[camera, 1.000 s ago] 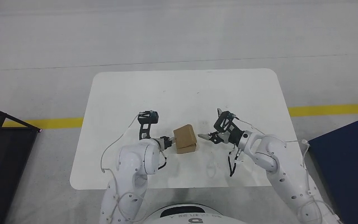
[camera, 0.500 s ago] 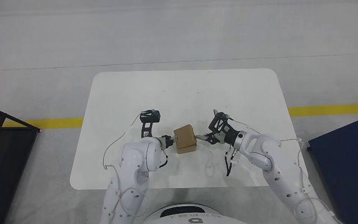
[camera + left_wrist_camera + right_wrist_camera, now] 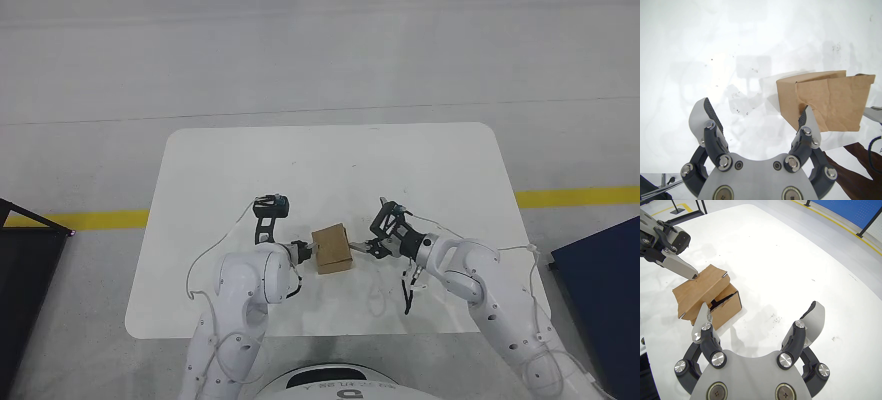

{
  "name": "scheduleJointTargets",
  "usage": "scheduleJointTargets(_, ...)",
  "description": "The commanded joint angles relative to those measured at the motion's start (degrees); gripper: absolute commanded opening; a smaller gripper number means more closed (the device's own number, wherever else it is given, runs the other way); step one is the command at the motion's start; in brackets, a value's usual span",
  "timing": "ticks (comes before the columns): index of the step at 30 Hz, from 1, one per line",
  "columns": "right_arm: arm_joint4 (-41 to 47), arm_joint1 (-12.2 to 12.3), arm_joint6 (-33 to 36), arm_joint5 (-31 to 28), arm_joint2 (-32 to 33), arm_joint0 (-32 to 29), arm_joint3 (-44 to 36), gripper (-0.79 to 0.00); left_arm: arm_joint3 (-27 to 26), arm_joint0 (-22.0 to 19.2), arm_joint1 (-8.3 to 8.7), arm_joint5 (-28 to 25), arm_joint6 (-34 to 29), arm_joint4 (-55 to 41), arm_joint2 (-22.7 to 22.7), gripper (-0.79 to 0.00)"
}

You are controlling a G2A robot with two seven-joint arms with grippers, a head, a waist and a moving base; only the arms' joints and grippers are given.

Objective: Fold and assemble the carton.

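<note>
A small brown cardboard carton [image 3: 331, 249] sits near the middle of the white table [image 3: 420, 170], its top flaps partly folded over. My left gripper [image 3: 757, 106] is open at the carton's left side, one fingertip [image 3: 806, 113] touching the carton [image 3: 821, 102]. In the right wrist view that same fingertip [image 3: 693, 275] presses on the top flap of the carton [image 3: 706, 294]. My right gripper [image 3: 761, 311] is open at the carton's right side, one fingertip [image 3: 703, 311] against the flap's edge above a gap in the lid. In the top view it [image 3: 372, 246] stands just right of the carton.
Bare white tabletop surrounds the carton on all sides. A yellow floor line [image 3: 100, 218] runs past the table, with a dark frame [image 3: 25, 250] at the far left and a blue panel [image 3: 600, 270] at the right.
The right gripper has moved left until its finger touches the carton. The left arm has shifted slightly right, and the carton sits a little flatter.
</note>
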Motion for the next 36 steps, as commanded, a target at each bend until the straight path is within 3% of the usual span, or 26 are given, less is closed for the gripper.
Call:
scheduleJointTargets(1, 0.0, 0.01, 0.15, 0.14, 0.06, 0.03, 0.1, 0.0, 0.17, -0.21, -0.01, -0.07, -0.14, 0.11, 0.15, 0.0)
scheduleJointTargets(36, 0.41, -0.12, 1.6, 1.16, -0.25, 0.99, 1.58, 0.0, 2.5, -2.22, -0.07, 0.14, -1.12, 0.23, 0.35, 0.0)
